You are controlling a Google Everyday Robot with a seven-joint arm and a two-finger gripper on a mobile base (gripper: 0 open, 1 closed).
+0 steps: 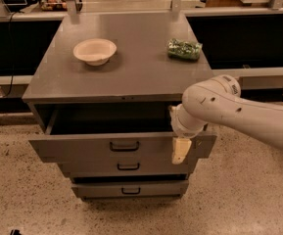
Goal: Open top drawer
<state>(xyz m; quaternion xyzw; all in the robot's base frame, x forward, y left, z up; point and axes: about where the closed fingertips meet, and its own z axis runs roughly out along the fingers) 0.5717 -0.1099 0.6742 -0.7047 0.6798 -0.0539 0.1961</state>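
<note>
Gripper: cream-tipped, hanging at the right end of the top drawer, in front of its front panel; it is open; whether it touches the panel cannot be told. Robot arm: white, reaching in from the right of the drawer, wrist over its right front corner. Top drawer: grey metal, flat front, small black centre handle; pulled partly out, dark interior exposed behind the panel. Middle drawer and lowest drawer: below it, set further back. Cabinet top: above the drawer, bearing a cream bowl at left and a green packet at right.
</note>
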